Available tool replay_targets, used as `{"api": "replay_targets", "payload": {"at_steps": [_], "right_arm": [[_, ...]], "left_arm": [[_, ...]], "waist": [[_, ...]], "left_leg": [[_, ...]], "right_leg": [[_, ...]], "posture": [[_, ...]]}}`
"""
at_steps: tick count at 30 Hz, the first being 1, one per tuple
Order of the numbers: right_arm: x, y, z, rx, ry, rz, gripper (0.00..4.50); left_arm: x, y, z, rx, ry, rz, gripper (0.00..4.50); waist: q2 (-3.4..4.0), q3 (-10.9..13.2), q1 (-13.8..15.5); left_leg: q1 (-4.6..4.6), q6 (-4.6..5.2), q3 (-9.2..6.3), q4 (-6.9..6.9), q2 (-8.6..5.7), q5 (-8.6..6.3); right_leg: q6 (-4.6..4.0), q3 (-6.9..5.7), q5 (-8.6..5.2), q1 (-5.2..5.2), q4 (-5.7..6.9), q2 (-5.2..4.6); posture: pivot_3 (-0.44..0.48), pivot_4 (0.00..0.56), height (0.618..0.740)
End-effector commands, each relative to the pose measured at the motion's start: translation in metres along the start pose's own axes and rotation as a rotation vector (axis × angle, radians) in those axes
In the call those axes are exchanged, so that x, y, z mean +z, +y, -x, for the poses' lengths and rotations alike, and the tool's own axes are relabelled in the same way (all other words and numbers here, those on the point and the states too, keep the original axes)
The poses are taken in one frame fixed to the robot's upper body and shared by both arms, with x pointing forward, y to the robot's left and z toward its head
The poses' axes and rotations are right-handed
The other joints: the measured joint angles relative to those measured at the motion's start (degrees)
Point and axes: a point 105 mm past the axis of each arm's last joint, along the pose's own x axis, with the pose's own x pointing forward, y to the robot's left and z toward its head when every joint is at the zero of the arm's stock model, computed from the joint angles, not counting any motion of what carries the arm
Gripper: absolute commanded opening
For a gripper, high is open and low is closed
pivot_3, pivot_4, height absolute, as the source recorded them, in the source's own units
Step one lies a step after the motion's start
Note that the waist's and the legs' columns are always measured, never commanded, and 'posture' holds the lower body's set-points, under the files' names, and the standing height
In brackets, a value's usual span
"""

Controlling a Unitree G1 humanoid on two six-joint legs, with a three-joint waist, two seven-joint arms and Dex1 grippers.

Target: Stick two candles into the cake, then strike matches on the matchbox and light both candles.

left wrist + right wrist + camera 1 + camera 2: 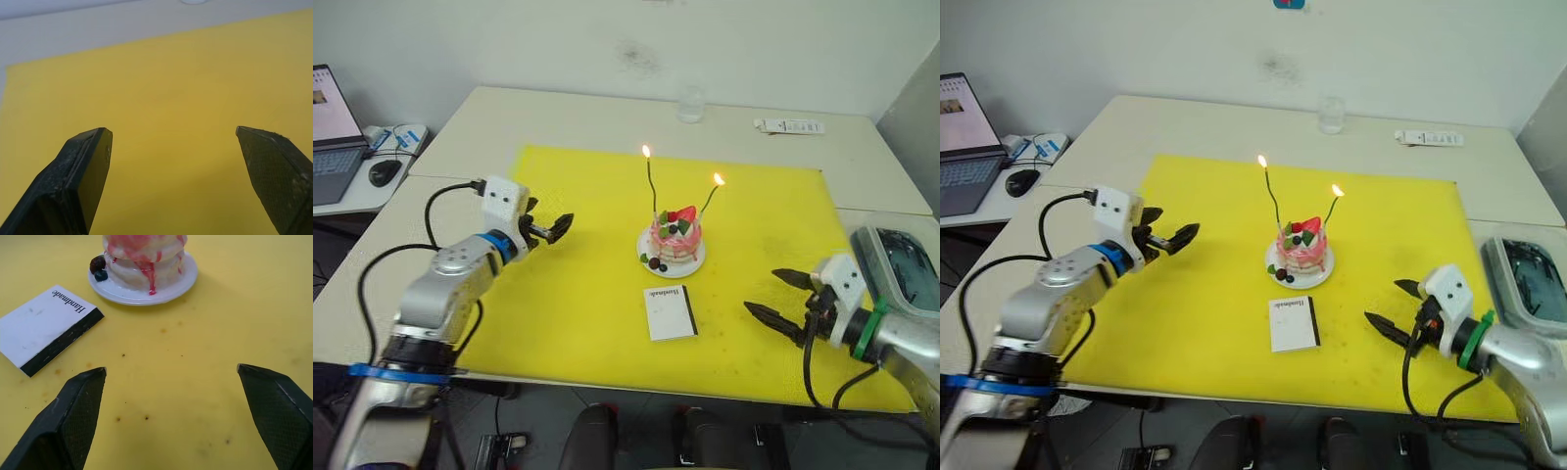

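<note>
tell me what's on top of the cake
Two lit candles stand in the cake, beside a strawberry and green bits. Their lower ends are hidden inside.

Yellow mat [587, 294], laptop [333, 137], glass [691, 104]

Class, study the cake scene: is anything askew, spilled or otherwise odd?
One candle leans outward from the cake while the other candle stands nearly upright; both burn. Small dark specks dot the yellow mat beside the matchbox. Nothing spilled.
</note>
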Motion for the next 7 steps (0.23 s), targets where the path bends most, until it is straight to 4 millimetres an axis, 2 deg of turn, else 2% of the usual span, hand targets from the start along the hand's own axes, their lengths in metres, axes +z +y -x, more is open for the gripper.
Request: {"api": "replay_targets", "payload": {"at_steps": [1,7], "right_arm": [[0.002,0.001,0.011,-0.133,-0.029,0.01,4.5],[-0.008,0.012,0.014,-0.207,-0.03,-0.04,4.5]], "left_arm": [[0.008,0.001,-0.011,0.032,-0.073,-0.02,4.46],[0.003,-0.008,-0.022,0.005,-0.086,0.009,4.46]], "waist": [[0.0,0.0,-0.05],[0.0,0.0,-0.92]], "left_leg": [[0.0,0.0,0.0,0.03,0.01,0.0],[0.09,0.01,0.05,0.19,0.05,0.02]], "right_leg": [[0.08,0.0,-0.04,0.01,0.03,0.0],[0.43,0.0,0.07,0.0,0.2,0.02]], "posture": [[0.0,0.15,0.74],[0.0,0.15,0.74]]}}
